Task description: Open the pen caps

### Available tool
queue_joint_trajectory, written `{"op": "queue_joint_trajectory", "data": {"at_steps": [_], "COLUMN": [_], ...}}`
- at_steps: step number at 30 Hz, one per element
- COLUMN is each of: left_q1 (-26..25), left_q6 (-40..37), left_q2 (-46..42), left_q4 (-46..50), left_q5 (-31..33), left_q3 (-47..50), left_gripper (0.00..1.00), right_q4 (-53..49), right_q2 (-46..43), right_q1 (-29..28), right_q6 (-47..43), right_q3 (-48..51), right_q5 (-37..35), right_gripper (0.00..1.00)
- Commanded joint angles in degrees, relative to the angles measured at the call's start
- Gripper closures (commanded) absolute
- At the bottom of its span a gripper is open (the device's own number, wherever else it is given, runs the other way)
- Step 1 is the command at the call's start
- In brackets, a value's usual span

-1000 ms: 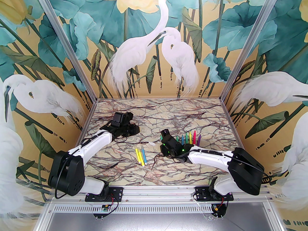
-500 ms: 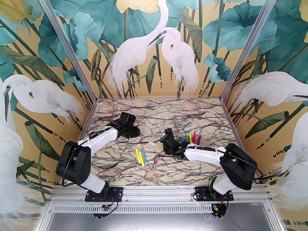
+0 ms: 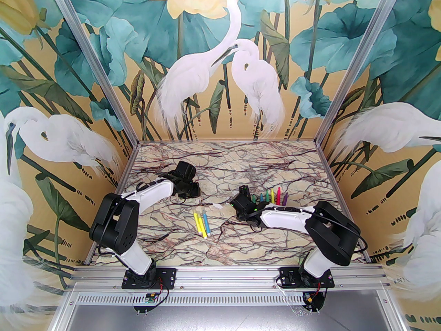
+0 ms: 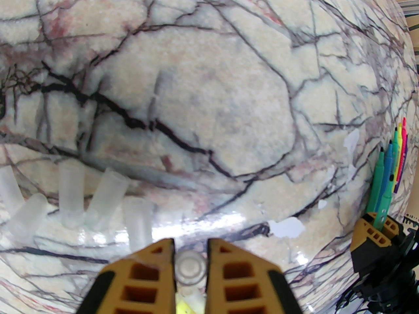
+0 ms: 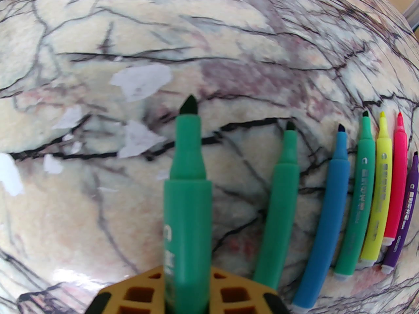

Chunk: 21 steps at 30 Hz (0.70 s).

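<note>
My left gripper (image 4: 190, 250) is shut on a see-through pen cap (image 4: 190, 267), low over the table's left side (image 3: 191, 190). Several loose pen caps (image 4: 104, 201) lie in a cluster just left of it. My right gripper (image 5: 186, 273) is shut on an uncapped green pen (image 5: 188, 191) whose tip points away over the table. It hovers at the left end of a row of uncapped pens (image 5: 340, 191) in green, blue, green, yellow, pink and purple (image 3: 272, 197). Three capped pens (image 3: 201, 222), two yellow and one blue, lie in the middle.
The marble-patterned table (image 3: 241, 247) has white scuffed patches (image 5: 140, 80) ahead of the right gripper. Painted walls with metal posts close in the left, back and right sides. The right gripper with its green pen (image 4: 376, 231) sits at the right edge of the left wrist view.
Both arms have drawn their elbows inward. The left gripper has stayed nearly in place with the cap, and the right gripper has stayed beside the pen row, still holding the green pen.
</note>
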State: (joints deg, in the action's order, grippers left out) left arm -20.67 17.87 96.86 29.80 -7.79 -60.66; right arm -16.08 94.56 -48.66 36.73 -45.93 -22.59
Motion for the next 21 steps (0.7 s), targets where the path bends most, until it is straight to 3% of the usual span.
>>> {"op": "queue_joint_trajectory", "data": {"at_steps": [1, 21], "left_q1": [-0.5, -0.8], "left_q6": [-1.3, -1.5], "left_q2": [1.6, 3.9], "left_q4": [1.3, 1.3], "left_q5": [1.6, 1.7], "left_q3": [-1.4, -1.4], "left_gripper": [1.00, 0.85], "right_q4": [-0.9, -3.7], "right_q2": [1.2, 2.2], "right_q1": [0.3, 0.4], "right_q6": [1.9, 3.1], "right_q3": [-1.3, -1.7], "right_q5": [-1.6, -3.9], "right_gripper": [0.97, 0.83]}}
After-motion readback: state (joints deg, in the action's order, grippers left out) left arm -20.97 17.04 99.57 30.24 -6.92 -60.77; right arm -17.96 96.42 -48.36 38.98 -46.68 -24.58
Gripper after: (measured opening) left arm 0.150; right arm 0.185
